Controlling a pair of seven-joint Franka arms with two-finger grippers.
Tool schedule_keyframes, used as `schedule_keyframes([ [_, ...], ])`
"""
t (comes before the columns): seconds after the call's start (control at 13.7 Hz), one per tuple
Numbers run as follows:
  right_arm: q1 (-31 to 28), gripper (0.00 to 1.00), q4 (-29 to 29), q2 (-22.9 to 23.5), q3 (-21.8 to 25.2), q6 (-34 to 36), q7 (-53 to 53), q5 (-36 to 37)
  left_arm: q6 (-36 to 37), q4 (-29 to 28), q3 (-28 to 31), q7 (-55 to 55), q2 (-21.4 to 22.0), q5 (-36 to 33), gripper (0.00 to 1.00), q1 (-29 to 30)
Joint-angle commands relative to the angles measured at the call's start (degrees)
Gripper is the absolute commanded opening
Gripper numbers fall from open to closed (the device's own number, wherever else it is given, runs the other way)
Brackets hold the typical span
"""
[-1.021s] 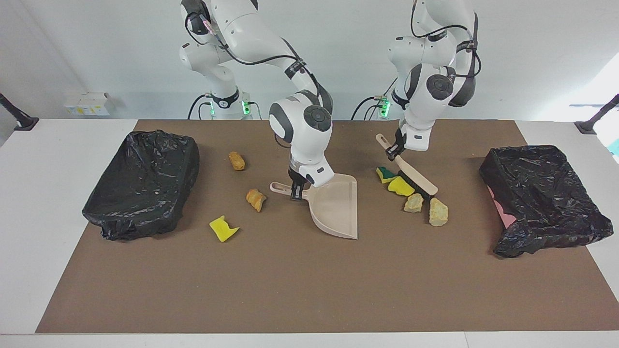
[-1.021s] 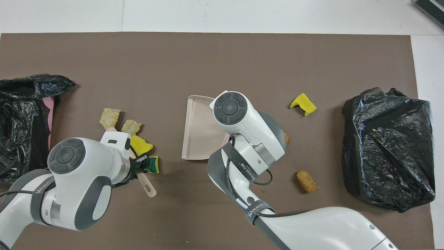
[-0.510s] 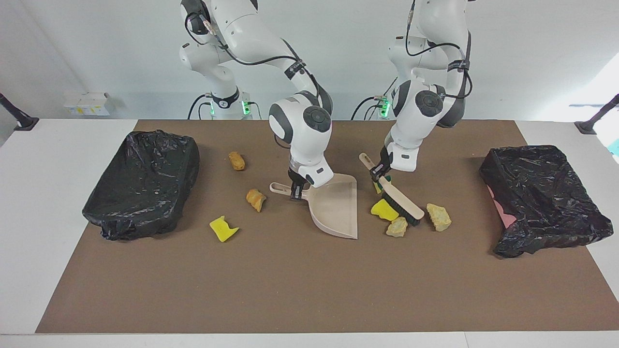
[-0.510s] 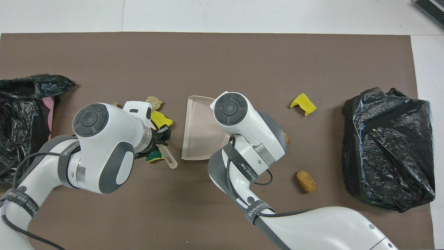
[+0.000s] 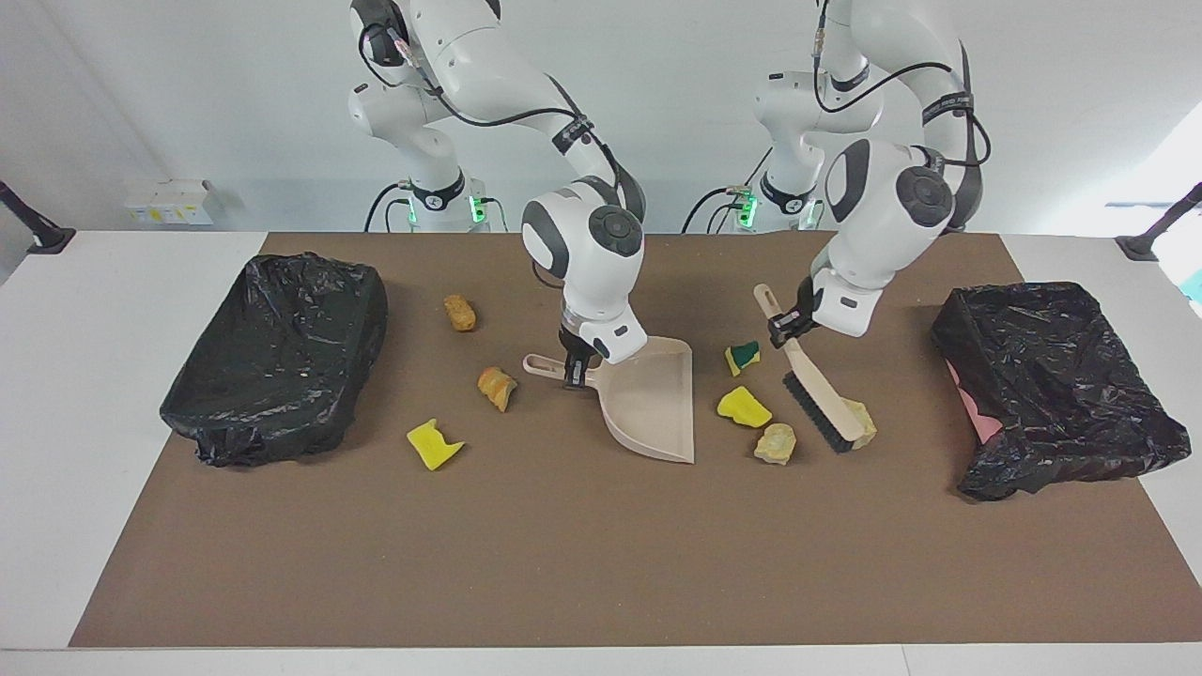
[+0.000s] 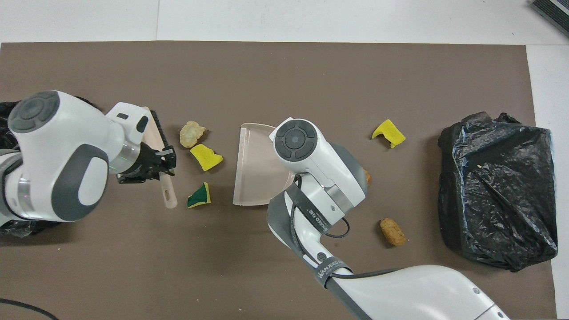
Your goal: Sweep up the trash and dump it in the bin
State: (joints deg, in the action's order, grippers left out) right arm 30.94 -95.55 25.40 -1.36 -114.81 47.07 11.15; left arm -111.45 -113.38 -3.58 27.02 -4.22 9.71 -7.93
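My left gripper (image 5: 787, 327) is shut on the handle of the black-bristled brush (image 5: 824, 409), whose head is raised above a pale beige lump (image 5: 864, 419). Between brush and dustpan lie a green-backed sponge (image 5: 745, 356), a yellow sponge (image 5: 744, 407) and a second beige lump (image 5: 776, 443). My right gripper (image 5: 575, 368) is shut on the handle of the beige dustpan (image 5: 653, 404), which rests on the mat. Toward the right arm's end lie an orange lump (image 5: 496, 386), a bread-like lump (image 5: 459, 312) and a yellow sponge (image 5: 433, 444).
A black bag-lined bin (image 5: 282, 352) stands at the right arm's end of the brown mat, and another (image 5: 1052, 376) with a pink patch at the left arm's end. In the overhead view the left arm covers much of that bin (image 6: 18, 229).
The left gripper swept the brush toward the dustpan, then drew it back toward its own end. Two sponges and one beige lump now lie closer to the dustpan. The right arm held still.
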Motion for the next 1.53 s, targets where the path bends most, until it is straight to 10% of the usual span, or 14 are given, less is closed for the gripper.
schedule_keyframes([
  [0.0,-0.4,0.00,-2.5,-1.3,-0.3,-1.1,1.2,1.6,1.6,-0.6,-0.3,-7.8,0.9,-4.5,0.00,4.9],
  [0.51,-0.4,0.00,-2.5,-1.3,-0.3,-1.0,1.1,1.6,-0.3,-7.6,-0.4,-23.1,1.0,-10.0,0.00,8.7],
  [1.46,-0.4,0.00,-2.5,-1.3,-0.4,-1.1,-0.2,1.4,-6.5,-9.9,-0.9,-21.7,1.5,-3.9,0.00,-12.5],
])
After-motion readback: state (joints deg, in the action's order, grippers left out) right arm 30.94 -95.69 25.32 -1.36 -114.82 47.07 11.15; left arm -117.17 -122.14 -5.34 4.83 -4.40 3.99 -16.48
